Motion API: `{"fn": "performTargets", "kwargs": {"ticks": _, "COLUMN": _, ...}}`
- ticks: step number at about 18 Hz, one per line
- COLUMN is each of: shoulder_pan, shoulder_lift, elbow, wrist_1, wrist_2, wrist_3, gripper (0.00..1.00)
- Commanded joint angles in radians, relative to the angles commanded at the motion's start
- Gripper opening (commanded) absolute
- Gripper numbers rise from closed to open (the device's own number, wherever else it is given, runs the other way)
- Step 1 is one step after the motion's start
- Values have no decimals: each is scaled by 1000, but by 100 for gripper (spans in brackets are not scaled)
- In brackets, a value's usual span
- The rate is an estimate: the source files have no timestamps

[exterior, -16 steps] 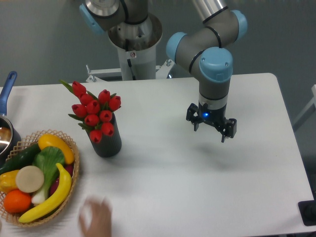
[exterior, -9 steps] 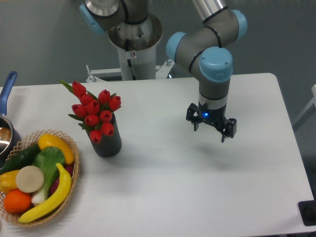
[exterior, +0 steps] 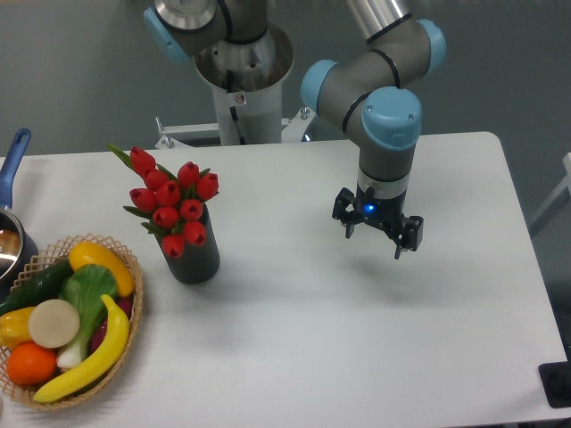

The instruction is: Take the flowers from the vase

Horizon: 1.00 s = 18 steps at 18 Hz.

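Note:
The flowers (exterior: 171,201), a bunch of red closed tulip buds with green leaves, stand in the vase (exterior: 193,254), a matte black cylinder on the left part of the white table. My gripper (exterior: 374,239) hangs above the table's middle right, well to the right of the vase. Its fingers are spread apart with nothing between them. A blue light glows on its wrist.
A round wicker basket (exterior: 127,304) with fruit and vegetables sits at the front left. A pot with a blue handle (exterior: 12,160) is at the far left edge. The arm's base column (exterior: 241,89) stands behind the table. A black object (exterior: 557,383) is at the front right corner.
A hand that was at the front edge near the basket has gone from view. My gripper has barely moved.

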Motion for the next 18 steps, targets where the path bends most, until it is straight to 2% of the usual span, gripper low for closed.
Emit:
{"fn": "performTargets", "kwargs": {"ticks": 5, "shoulder_pan": 2, "shoulder_lift": 66, "elbow": -60, "wrist_1": 2, "wrist_2": -132, "wrist_3": 8, "gripper": 100}}
{"fn": "performTargets", "kwargs": {"ticks": 9, "shoulder_pan": 3, "shoulder_lift": 156, "elbow": -142, "wrist_1": 2, "wrist_2": -195, "wrist_3": 38, "gripper": 100}}
{"fn": "performTargets", "kwargs": {"ticks": 11, "shoulder_pan": 14, "shoulder_lift": 219, "elbow": -199, "wrist_1": 2, "wrist_2": -275, "wrist_3": 72, "gripper": 100}}
{"fn": "performTargets", "kwargs": {"ticks": 18, "shoulder_pan": 43, "shoulder_lift": 370, "elbow": -273, "wrist_1": -3, "wrist_2": -505, "wrist_3": 66, "gripper": 100}}
